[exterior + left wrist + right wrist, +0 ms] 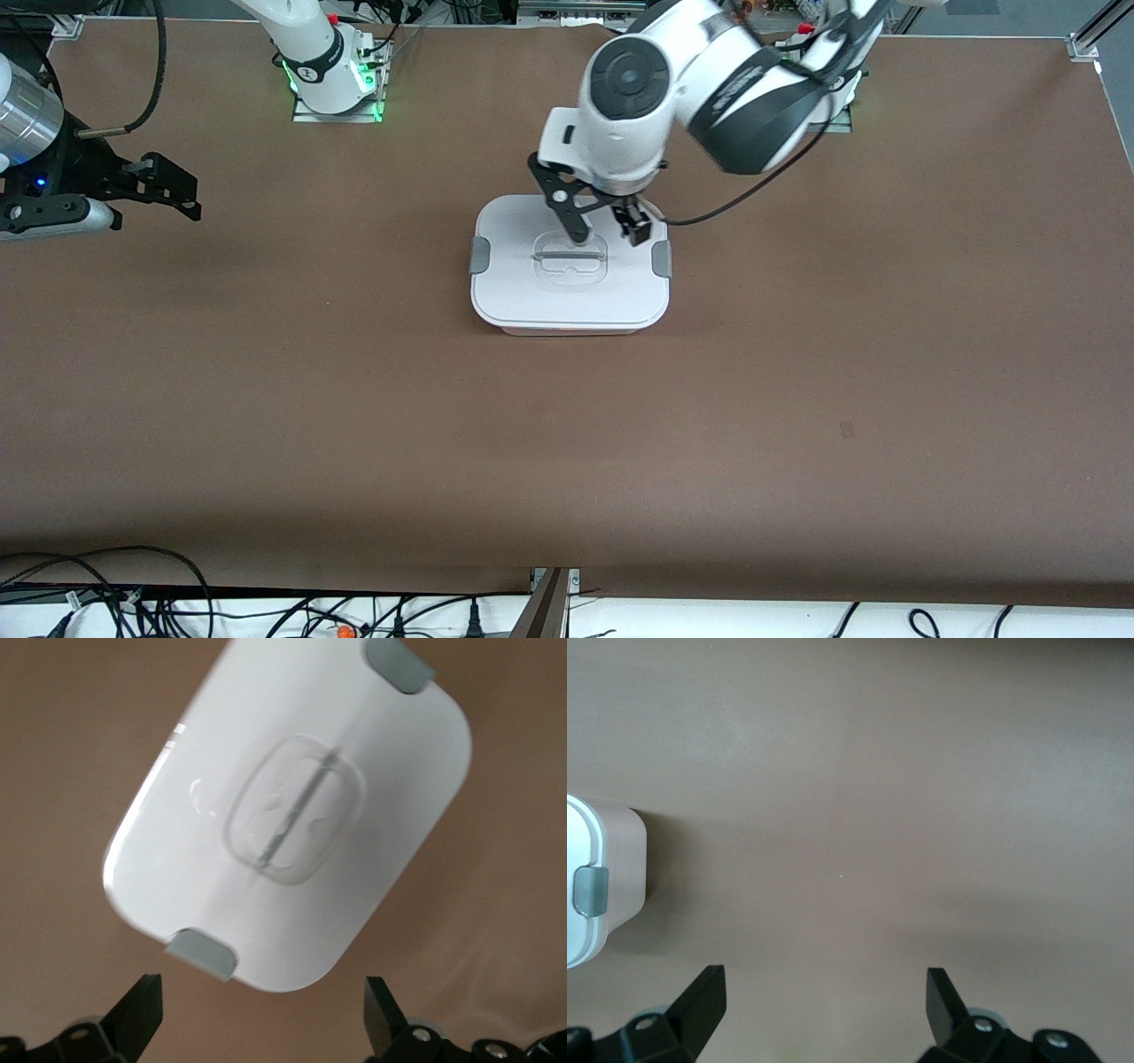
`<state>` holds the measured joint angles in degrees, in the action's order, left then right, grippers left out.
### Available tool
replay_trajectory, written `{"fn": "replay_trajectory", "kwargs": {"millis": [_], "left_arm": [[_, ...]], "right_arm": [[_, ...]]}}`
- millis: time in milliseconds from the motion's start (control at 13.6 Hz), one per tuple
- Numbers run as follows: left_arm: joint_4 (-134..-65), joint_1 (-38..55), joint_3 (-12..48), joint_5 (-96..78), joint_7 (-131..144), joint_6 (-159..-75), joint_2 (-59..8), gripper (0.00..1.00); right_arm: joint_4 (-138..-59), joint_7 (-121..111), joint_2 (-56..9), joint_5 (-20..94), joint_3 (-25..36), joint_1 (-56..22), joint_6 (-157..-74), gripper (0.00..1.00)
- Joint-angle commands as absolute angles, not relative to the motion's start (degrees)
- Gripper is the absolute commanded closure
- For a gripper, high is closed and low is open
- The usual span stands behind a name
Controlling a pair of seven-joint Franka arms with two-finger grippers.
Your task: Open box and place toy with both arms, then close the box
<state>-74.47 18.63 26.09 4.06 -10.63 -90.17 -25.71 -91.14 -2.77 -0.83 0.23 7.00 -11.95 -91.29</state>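
The box (pixel 567 297) stands shut at the table's middle, its white lid on, with grey side clips (pixel 479 254) and a recessed centre handle (pixel 570 258). My left gripper (pixel 609 232) hangs open and empty over the lid's edge toward the robots' bases. In the left wrist view the box (pixel 292 815) lies ahead of the left gripper (pixel 263 1010), with one clip (pixel 202 954) close to a fingertip. My right gripper (pixel 173 188) is open and empty over bare table at the right arm's end. In the right wrist view, the right gripper (pixel 824 1001) faces bare table and the box's end (pixel 622 868) shows at the edge. The toy is out of view.
The arm bases (pixel 332 84) stand along the table edge farthest from the front camera. Cables (pixel 133 594) and a metal post (pixel 549 602) lie past the table's nearest edge. Brown table (pixel 567 443) spreads around the box.
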Motion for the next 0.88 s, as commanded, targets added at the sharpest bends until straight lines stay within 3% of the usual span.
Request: {"fn": "replay_trajectory", "kwargs": {"millis": [0, 514, 661, 808], "left_arm": [[-75.0, 12.9, 26.2, 7.1, -9.4, -87.1, -21.9, 0.00], [-69.3, -0.9, 25.8, 10.5, -4.8, -83.8, -20.8, 0.00], [-70.7, -0.3, 21.9, 10.1, -1.3, -84.4, -18.4, 0.00], [-77.2, 1.3, 15.1, 7.8, 3.5, -89.0, -13.0, 0.00]], "right_arm": [[-89.6, -2.2, -1.5, 0.5, 6.8, -11.7, -90.9, 0.00], [-89.6, -2.1, -1.5, 0.5, 6.6, -11.8, -90.9, 0.00], [-89.6, -2.1, -1.6, 0.5, 6.6, -11.8, -90.9, 0.00], [-89.7, -2.2, -1.5, 0.5, 6.6, -11.7, -90.4, 0.00]]}}
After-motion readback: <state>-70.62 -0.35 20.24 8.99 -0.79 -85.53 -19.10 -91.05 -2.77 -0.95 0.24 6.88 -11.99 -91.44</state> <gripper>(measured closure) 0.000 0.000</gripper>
